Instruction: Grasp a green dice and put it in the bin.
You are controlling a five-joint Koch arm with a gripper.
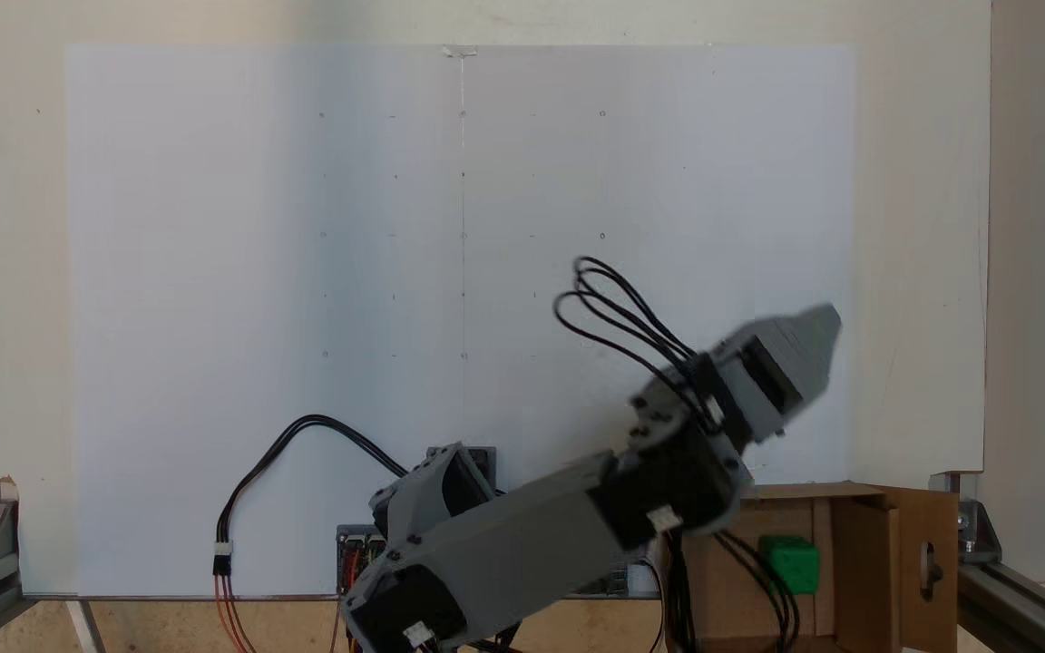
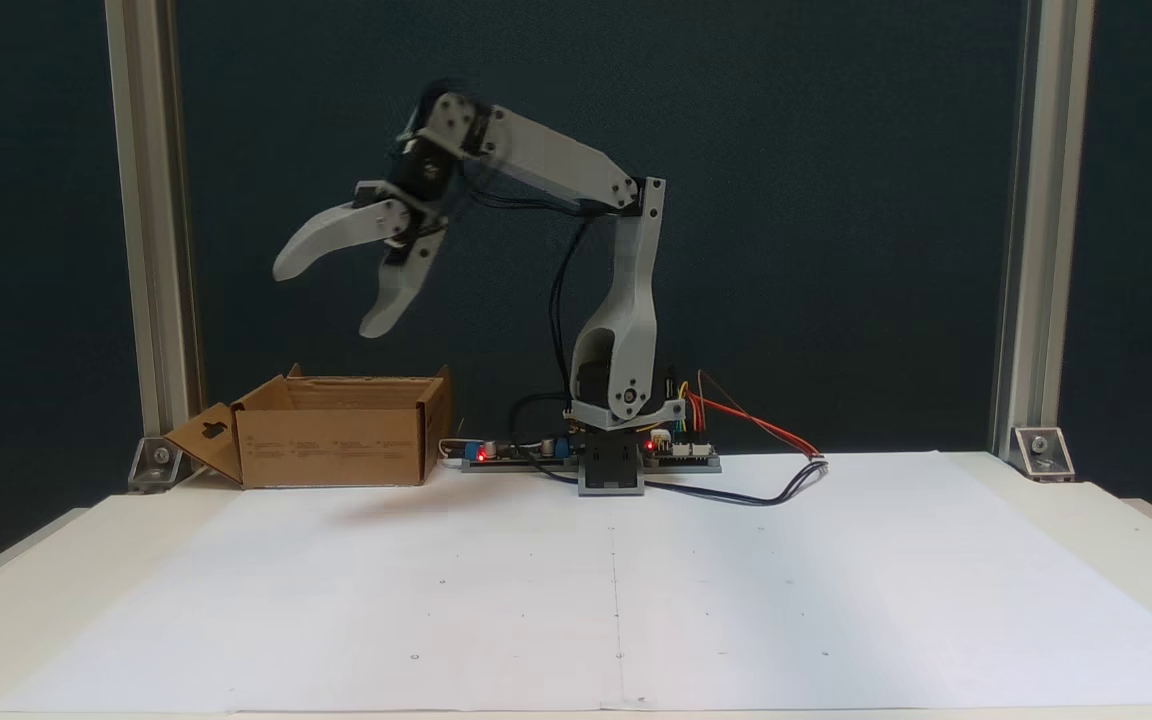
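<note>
Green dice (image 1: 790,563) lies inside the bin (image 1: 867,553), at 5 o'clock in a fixed view looking down; we judge the drop complete. At 3 o'clock the claw (image 1: 826,331) hangs beyond the bin.

From the front, at 10 o'clock, the claw (image 2: 331,300) stands released and empty above the bin (image 2: 331,445), on the counter (image 2: 1086,530).

One fixed camera looks straight down on the tabletop (image 1: 14,272) with the arm's base at 6 o'clock, the other stands low at the front edge facing the arm (image 2: 626,300) level; both cover the bin (image 1: 876,544) and white sheet (image 2: 616,590).
</note>
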